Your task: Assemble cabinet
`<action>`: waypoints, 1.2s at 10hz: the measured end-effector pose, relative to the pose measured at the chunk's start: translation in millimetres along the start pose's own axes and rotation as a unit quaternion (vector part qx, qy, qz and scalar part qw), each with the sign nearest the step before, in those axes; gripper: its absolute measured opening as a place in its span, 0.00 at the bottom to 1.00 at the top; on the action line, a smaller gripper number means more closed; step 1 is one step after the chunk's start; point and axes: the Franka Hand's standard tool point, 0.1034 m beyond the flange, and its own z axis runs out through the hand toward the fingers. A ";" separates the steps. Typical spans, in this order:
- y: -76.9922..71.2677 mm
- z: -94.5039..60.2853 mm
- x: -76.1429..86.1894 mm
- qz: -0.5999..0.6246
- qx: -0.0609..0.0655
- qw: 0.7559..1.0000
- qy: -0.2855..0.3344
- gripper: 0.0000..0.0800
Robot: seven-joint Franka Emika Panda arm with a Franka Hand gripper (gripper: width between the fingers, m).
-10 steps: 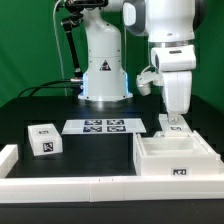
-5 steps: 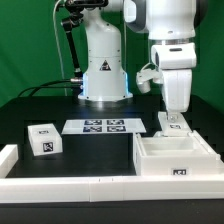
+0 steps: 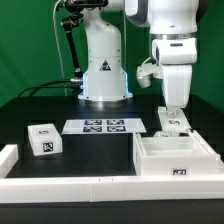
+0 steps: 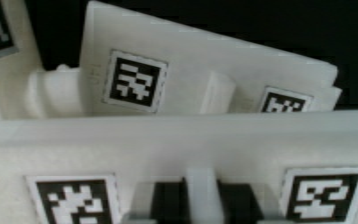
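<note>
The cabinet shell [image 3: 178,160], an open white box with a tag on its front, stands at the exterior view's right. Just behind it is a small white tagged block [image 3: 173,122]. My gripper [image 3: 172,108] comes straight down on that block and looks shut on it. In the wrist view the block [image 4: 176,150] fills the near part with a tag on each side, and my gripper [image 4: 202,200] grips a thin white rib between its two dark fingertips. A second white tagged panel [image 4: 211,75] with a round knob lies beyond. A second small block [image 3: 42,140] sits at the left.
The marker board [image 3: 100,126] lies flat in the middle of the black table. A long low white rail [image 3: 80,187] edges the front. The robot's white base [image 3: 103,70] and cables stand at the back.
My gripper has risen a little, straight up, over the block behind the shell. The block's top edge seems to have come up with it. Nothing else moved.
</note>
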 end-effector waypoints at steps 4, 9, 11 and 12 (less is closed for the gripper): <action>-0.9 4.4 -0.4 0.000 -0.001 1.000 0.003 0.09; 0.1 4.9 4.7 -0.004 -0.003 1.000 0.006 0.09; 0.0 7.0 2.9 -0.002 -0.001 1.000 0.005 0.09; -0.2 8.0 2.3 -0.001 0.000 1.000 0.005 0.09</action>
